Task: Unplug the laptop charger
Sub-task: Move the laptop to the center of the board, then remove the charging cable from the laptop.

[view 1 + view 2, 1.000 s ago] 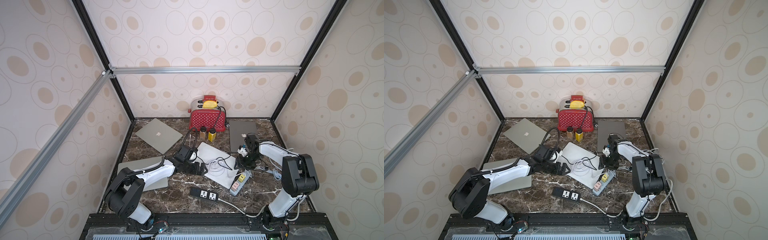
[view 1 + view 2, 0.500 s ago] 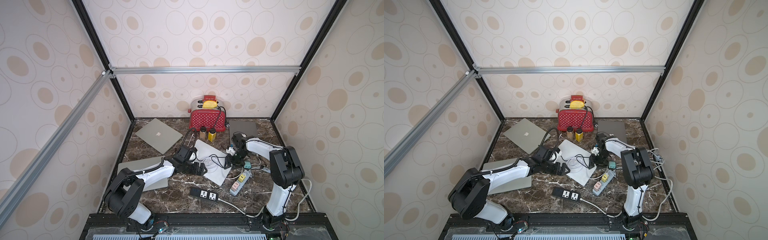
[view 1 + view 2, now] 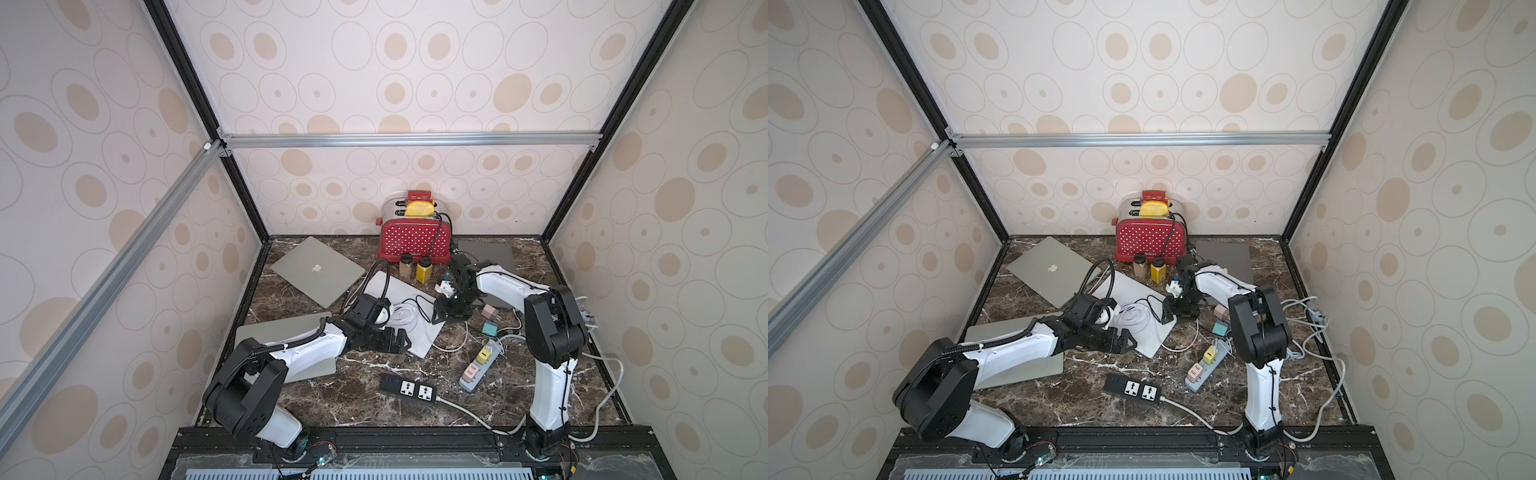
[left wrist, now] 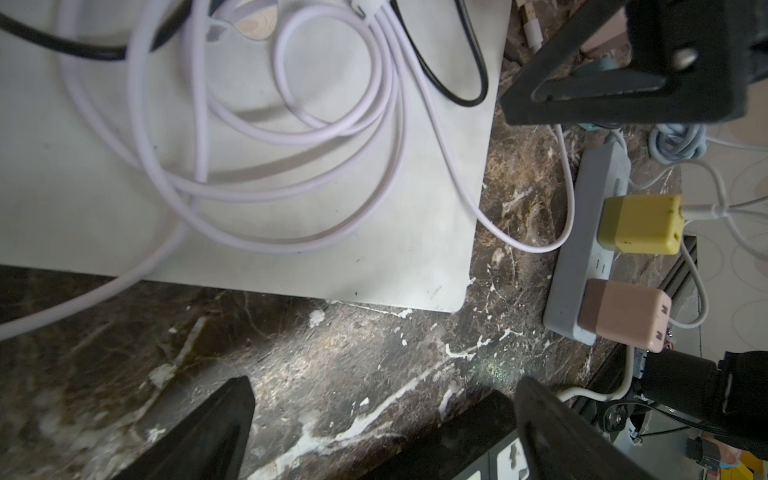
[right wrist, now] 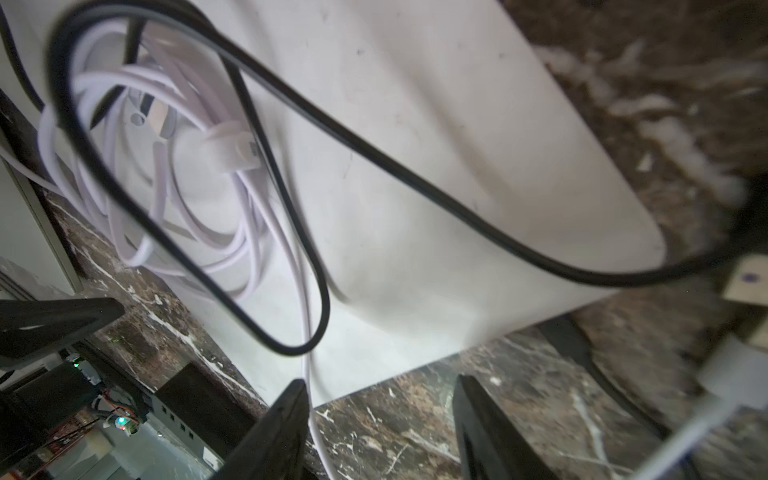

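A white closed laptop [image 3: 415, 286] lies mid-table with a coiled white cable [image 3: 405, 313] and a black cable loop [image 5: 291, 208] on it. The white cable runs off its corner toward a grey power strip [image 3: 469, 384] holding a yellow charger [image 3: 483, 356] and a pink charger [image 3: 471, 371]. My right gripper [image 3: 439, 316] is open at the laptop's right edge; the thin white cable passes beside one finger [image 5: 282, 428], nothing between them. My left gripper [image 3: 402, 341] is open and empty over bare marble at the laptop's near corner [image 4: 453, 303].
A black power strip [image 3: 409, 388] lies near the front. Other closed laptops sit at back left [image 3: 316, 270], front left [image 3: 282, 328] and back right [image 3: 490, 251]. A red toaster [image 3: 415, 241], two jars [image 3: 415, 268] and loose chargers [image 3: 490, 320] crowd the back and right.
My right arm has moved left and a little back at the white laptop's right edge, and the laptop has shifted left with it. The left arm has stayed put.
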